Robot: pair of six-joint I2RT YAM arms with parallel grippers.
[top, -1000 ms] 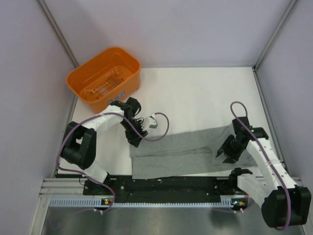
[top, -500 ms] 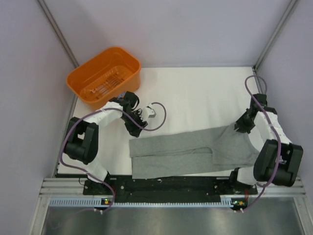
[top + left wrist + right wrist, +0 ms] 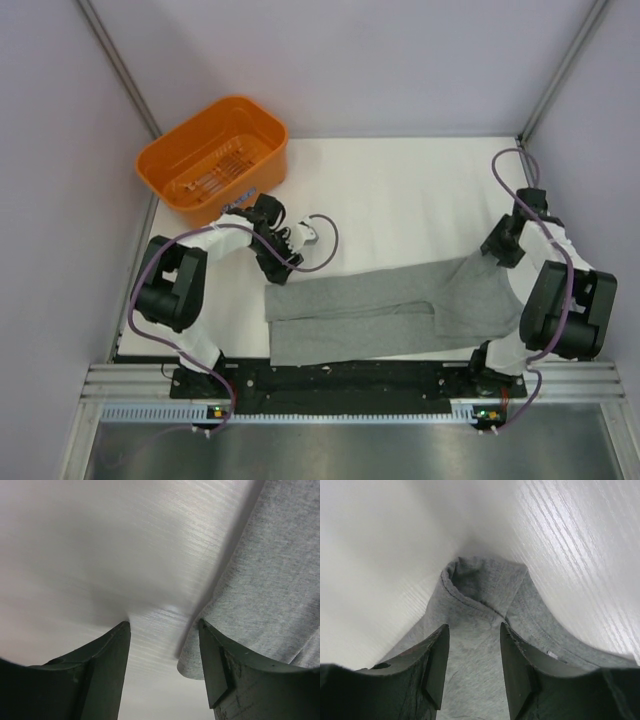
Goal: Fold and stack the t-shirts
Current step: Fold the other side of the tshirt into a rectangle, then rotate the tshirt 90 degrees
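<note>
Dark-grey fingers [image 3: 105,670] of the left gripper [image 3: 162,625] stand apart with bare table between them. The right-hand one sits just beside a rounded corner of the heather-grey t-shirt [image 3: 270,580]; whether it touches, I cannot tell. The right gripper [image 3: 473,627] is also spread, poised over a hemmed, bunched end of the shirt with cloth under the gap and nothing pinched. From above, the shirt lies as a long folded band across the near half of the white table [image 3: 400,200], its left end by the left gripper and its rumpled right end under the right arm. The knit looks soft, light and limp, so it will likely sag and drag; pinching doubled corners or a hem should hold best. The table looks smooth, so the cloth should slide. An orange plastic basket [image 3: 215,140] sits far left, well apart from the shirt, and pale lilac walls [image 3: 350,60] close in three sides.
</note>
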